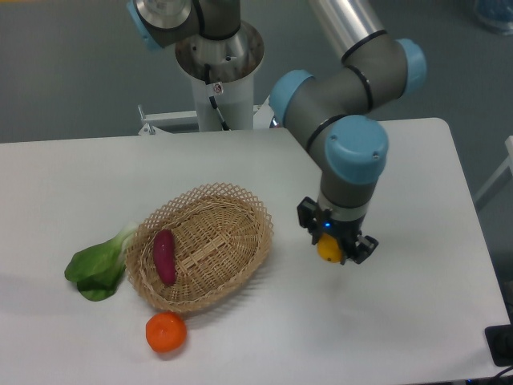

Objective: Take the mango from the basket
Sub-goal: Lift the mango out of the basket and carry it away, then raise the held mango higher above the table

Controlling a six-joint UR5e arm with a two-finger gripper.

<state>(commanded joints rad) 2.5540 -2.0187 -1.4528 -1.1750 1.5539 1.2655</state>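
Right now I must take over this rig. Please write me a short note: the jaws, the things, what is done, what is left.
Gripper: jaws shut on the mango, held over bare table to the right of the basket.
Basket: holds only the purple vegetable.
Outside it: leafy green at left, orange in front.
Done: mango is out of the basket.
Left: nothing of the pick itself; just keep the grip.

Mango (pixel 329 249) in my black gripper (pixel 335 247): yellow-orange. Basket (pixel 240 199): light tan wicker, lacy looped rim. Vegetable (pixel 164 256) inside: dark purple. Round fruit (pixel 166 332): orange. Leafy green (pixel 98 269): green. Table (pixel 417 176): white.
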